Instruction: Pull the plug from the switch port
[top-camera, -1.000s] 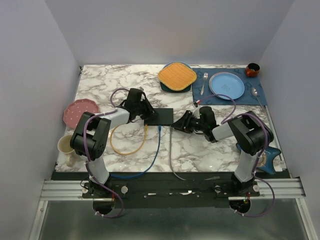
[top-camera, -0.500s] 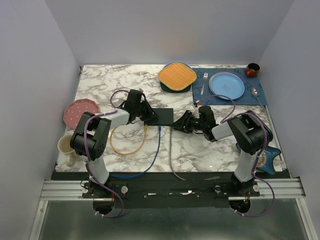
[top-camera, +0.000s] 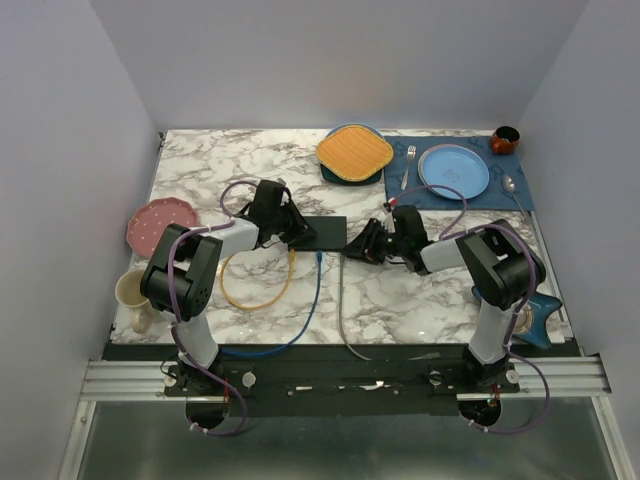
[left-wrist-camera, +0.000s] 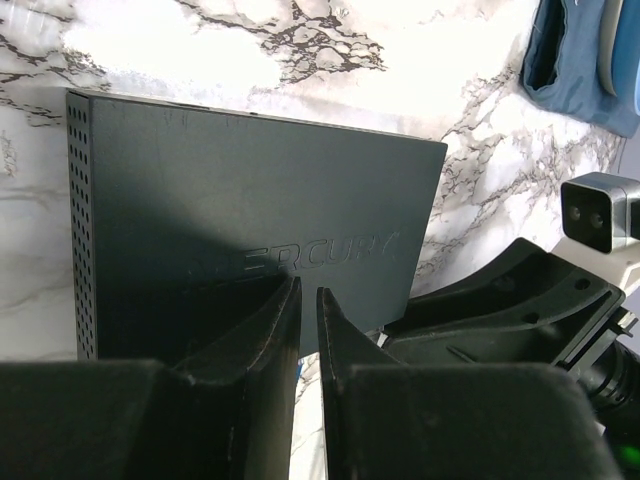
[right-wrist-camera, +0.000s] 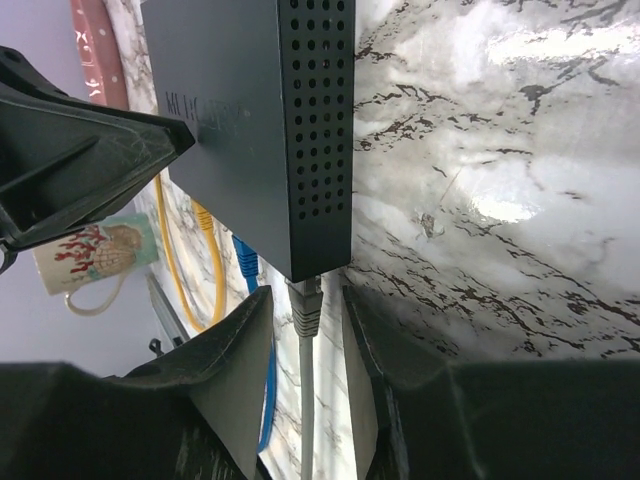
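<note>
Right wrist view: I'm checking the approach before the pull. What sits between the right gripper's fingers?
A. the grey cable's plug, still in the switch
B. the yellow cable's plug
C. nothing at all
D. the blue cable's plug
A: the grey plug sits in the port at the corner of the switch, between the fingers of the right gripper, which do not yet touch it.

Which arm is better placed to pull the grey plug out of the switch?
Right. The right gripper already straddles the grey plug at the switch port, jaws either side but not yet touching it. The left gripper, jaws nearly closed, sits atop the switch, away from the plug.
</note>
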